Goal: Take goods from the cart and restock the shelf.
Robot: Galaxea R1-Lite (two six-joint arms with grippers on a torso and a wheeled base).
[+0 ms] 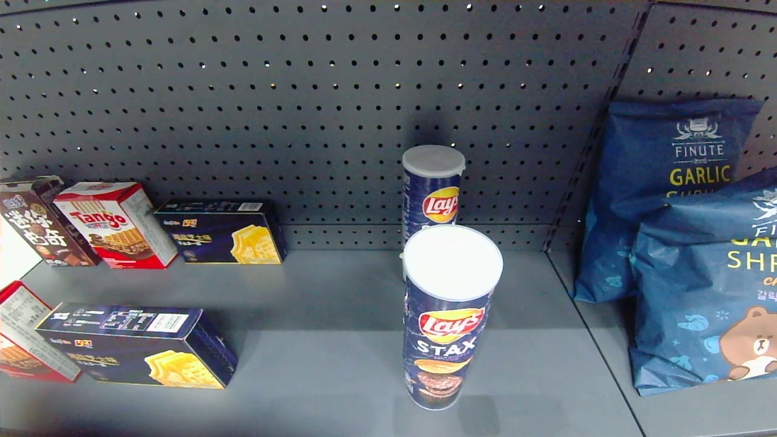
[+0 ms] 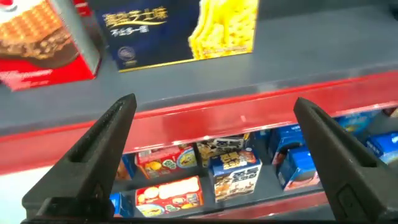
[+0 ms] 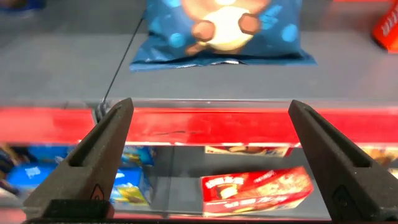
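Note:
Two tall navy chip cans stand upright mid-shelf, the front can (image 1: 452,315) directly before the back can (image 1: 432,188). My left gripper (image 2: 214,155) is open with nothing between its fingers (image 2: 93,162). It hangs in front of the shelf's red front edge (image 2: 249,118), facing a navy wafer box (image 2: 180,31) and a red wafer box (image 2: 43,43). My right gripper (image 3: 211,162) is also open and holds nothing. It faces the red shelf edge (image 3: 211,127) below a blue snack bag with a bear (image 3: 217,28).
Several snack boxes sit at the shelf's left, among them a navy box (image 1: 142,346) in front and a red box (image 1: 118,224) behind. Blue snack bags (image 1: 698,243) lean at the right. A perforated back panel (image 1: 303,91) closes the shelf. A lower shelf holds more goods (image 2: 233,174).

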